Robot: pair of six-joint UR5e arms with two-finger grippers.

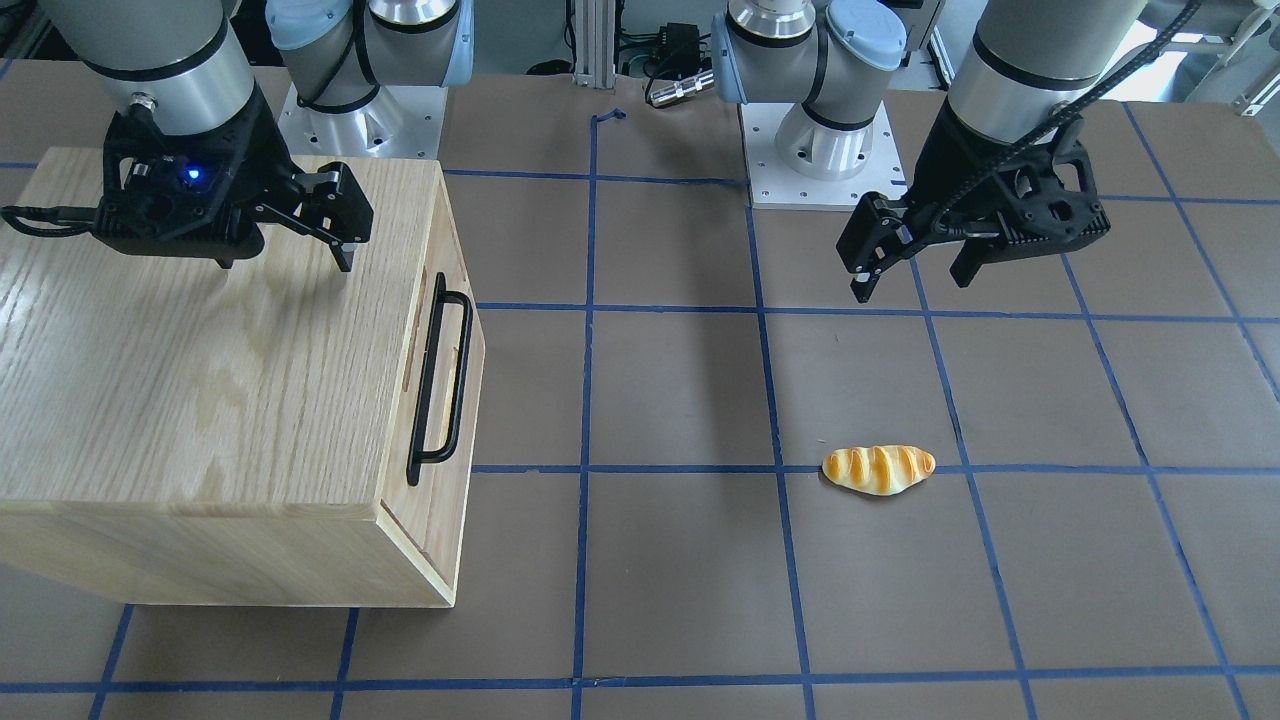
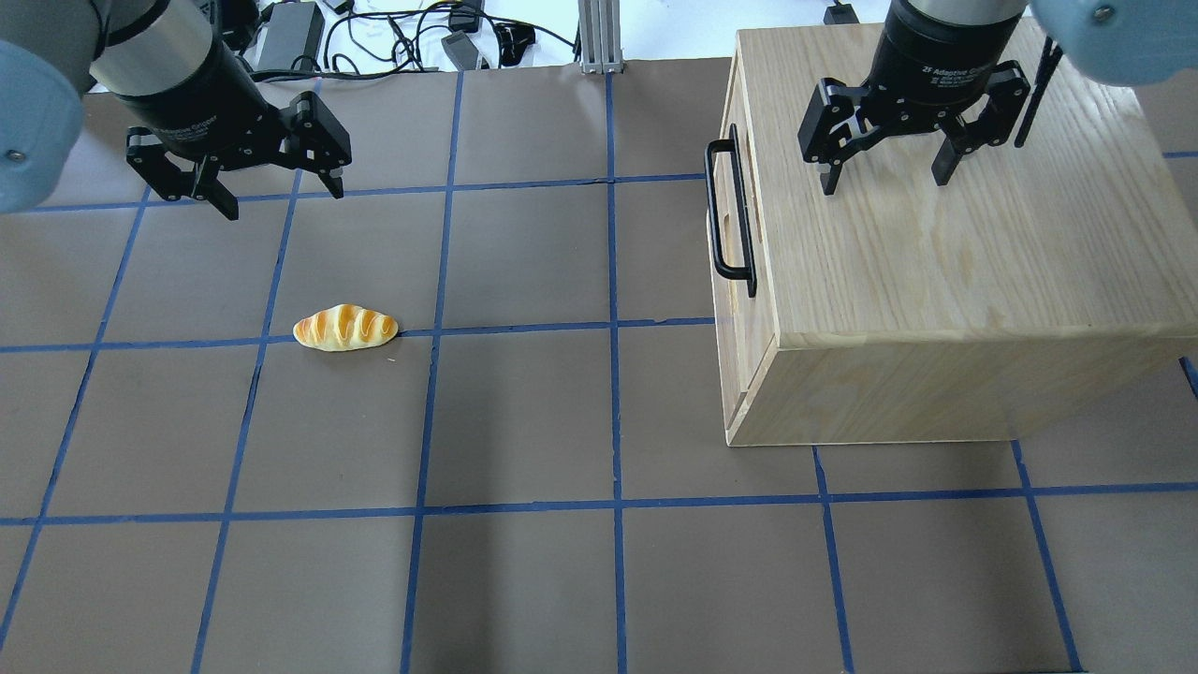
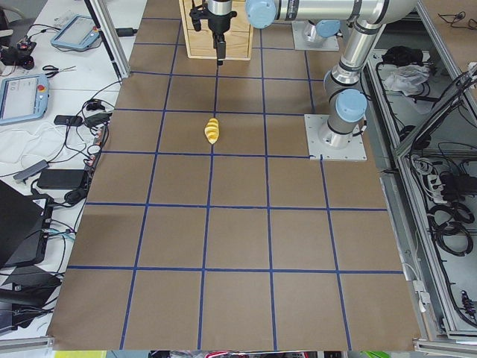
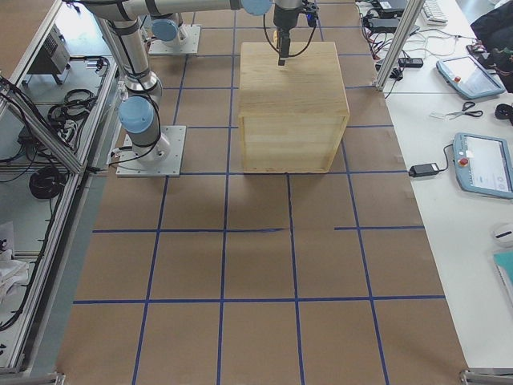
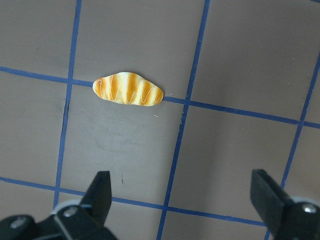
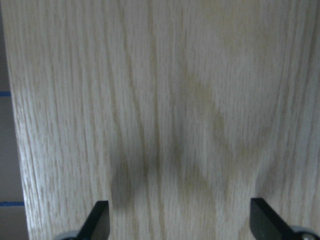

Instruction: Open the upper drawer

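The upper drawer (image 2: 749, 318) is the top part of the oak cabinet's (image 1: 200, 380) front face. It carries a long black bar handle (image 1: 440, 380), which also shows in the overhead view (image 2: 730, 211). The drawer looks shut, flush with the cabinet. My right gripper (image 2: 884, 183) is open and hovers over the cabinet's top, behind the handle; it also shows in the front-facing view (image 1: 285, 262). Its wrist view shows only oak grain between the fingertips (image 6: 100, 220). My left gripper (image 2: 283, 201) is open and empty above the table, far from the cabinet.
A toy bread loaf (image 2: 344, 328) lies on the brown table (image 2: 524, 421) just in front of the left gripper, on a blue tape line; the left wrist view shows it too (image 5: 128, 89). Both arm bases (image 1: 820, 150) stand at the table's back edge.
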